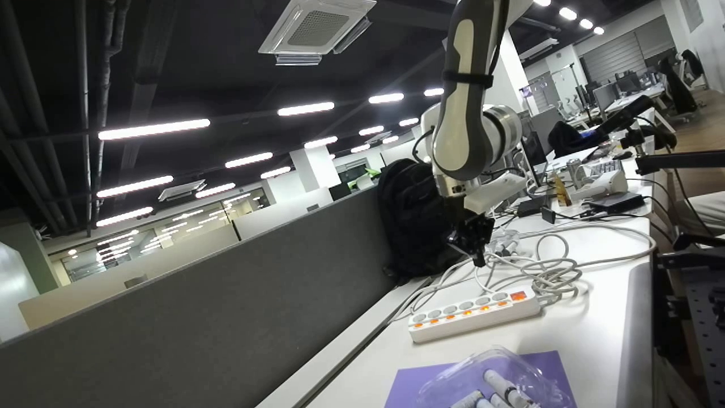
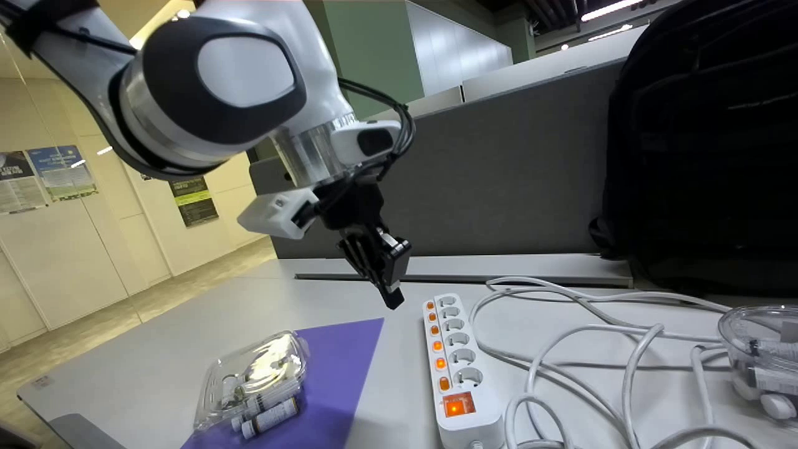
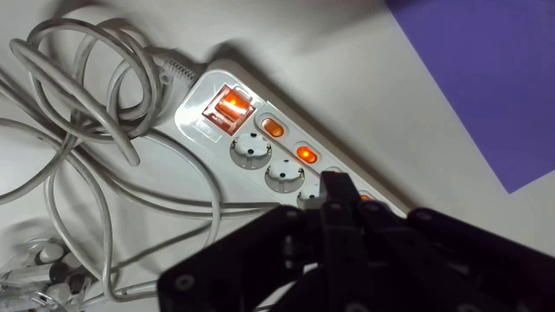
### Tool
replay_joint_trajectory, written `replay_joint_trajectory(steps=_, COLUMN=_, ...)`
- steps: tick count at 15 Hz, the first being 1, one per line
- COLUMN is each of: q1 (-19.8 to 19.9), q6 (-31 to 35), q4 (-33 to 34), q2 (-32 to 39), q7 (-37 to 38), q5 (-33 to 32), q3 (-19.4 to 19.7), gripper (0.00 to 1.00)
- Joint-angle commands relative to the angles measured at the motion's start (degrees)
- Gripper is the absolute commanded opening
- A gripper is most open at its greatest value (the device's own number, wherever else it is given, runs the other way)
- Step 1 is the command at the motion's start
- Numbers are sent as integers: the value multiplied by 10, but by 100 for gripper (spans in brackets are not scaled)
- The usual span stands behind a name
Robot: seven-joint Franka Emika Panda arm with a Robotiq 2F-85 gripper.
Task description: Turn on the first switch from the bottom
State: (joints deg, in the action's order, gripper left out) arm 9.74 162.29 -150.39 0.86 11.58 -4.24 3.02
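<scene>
In an exterior view, main switch [image 2: 459,405] is nearest, at end of pwr strip [image 2: 449,358] on tabletop [image 2: 218,312]; then orange switches [image 2: 437,345], facing up. End effector [image 2: 393,300], jaws together, hangs higher, near pwr strip, whose long axis points toward partition [image 2: 499,187].

The strip [image 2: 451,374] is glossy plastic, the box [image 2: 252,374] clear, shiny plastic, the sheet [image 2: 343,374] matt, the worktop [image 2: 149,362] smooth, the bag [image 2: 704,162] cloth.
</scene>
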Motion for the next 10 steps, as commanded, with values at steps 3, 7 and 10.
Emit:
replay_joint_trajectory(steps=3, q1=-18, q6=25, q4=13, q2=42, q7=-5, q5=7, q3=30, gripper=1)
replay_joint_trajectory(steps=7, q1=-20, q6=33, q4=30, q2=72, q7=-7, q5=9, q3=40, gripper=0)
replay_joint_trajectory(steps=10, q1=-22, q6=35, q4=37, q2=92, q7=-5, q5=23, q3=43, gripper=0)
